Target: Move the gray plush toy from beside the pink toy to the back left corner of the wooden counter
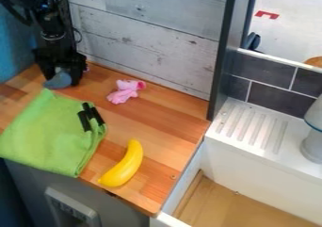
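Note:
At the upper left, low over the back left of the wooden counter, hangs my black gripper [60, 76]. It is shut on a small blue-grey object [58, 80], whose lower part shows below and between the fingers. Just in front lies a green cloth [47, 132], spread flat, with two black marker-like pieces [84, 120] on its right part. A pink soft toy [125, 91] lies to the right of the gripper, near the back wall. Nearer the front edge is a yellow banana [124, 166], to the right of the cloth.
A grey wooden wall [151, 37] rises behind the counter [160, 117]. A dark upright post [224, 52] stands at its back right corner. To the right are a white ribbed drainboard [254, 127], a basin with a wooden bottom [229, 205] and a whitish object [313, 143].

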You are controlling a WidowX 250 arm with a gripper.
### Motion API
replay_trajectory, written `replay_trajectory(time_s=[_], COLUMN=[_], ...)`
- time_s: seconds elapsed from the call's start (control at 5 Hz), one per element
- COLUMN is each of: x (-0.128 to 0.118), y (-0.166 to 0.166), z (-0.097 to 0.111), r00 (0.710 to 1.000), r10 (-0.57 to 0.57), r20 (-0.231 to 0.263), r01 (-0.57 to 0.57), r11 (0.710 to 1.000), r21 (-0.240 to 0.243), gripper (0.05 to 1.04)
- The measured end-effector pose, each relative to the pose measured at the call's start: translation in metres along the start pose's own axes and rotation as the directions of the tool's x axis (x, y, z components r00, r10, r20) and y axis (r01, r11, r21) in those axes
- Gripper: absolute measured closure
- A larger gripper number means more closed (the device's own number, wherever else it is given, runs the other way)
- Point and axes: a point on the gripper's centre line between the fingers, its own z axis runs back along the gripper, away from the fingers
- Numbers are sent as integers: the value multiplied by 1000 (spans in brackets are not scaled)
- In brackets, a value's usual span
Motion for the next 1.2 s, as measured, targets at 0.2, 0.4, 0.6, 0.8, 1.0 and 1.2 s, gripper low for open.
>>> replay_trajectory(time_s=[0.2,0.4,0.6,0.8,1.0,1.2], x=[-12,-11,-9,-27,-45,-62], y=[0,-4,-15,-40,-85,-111], z=[36,81,98,104,109,110], r00=[998,975,958,960,956,943], r10=[0,-7,-38,-99,-207,-307], r20=[60,220,285,260,207,126], r01=[-1,-3,23,91,213,316], r11=[1000,999,998,995,977,947], r21=[19,47,58,41,-10,-55], gripper=[76,81,82,82,82,82])
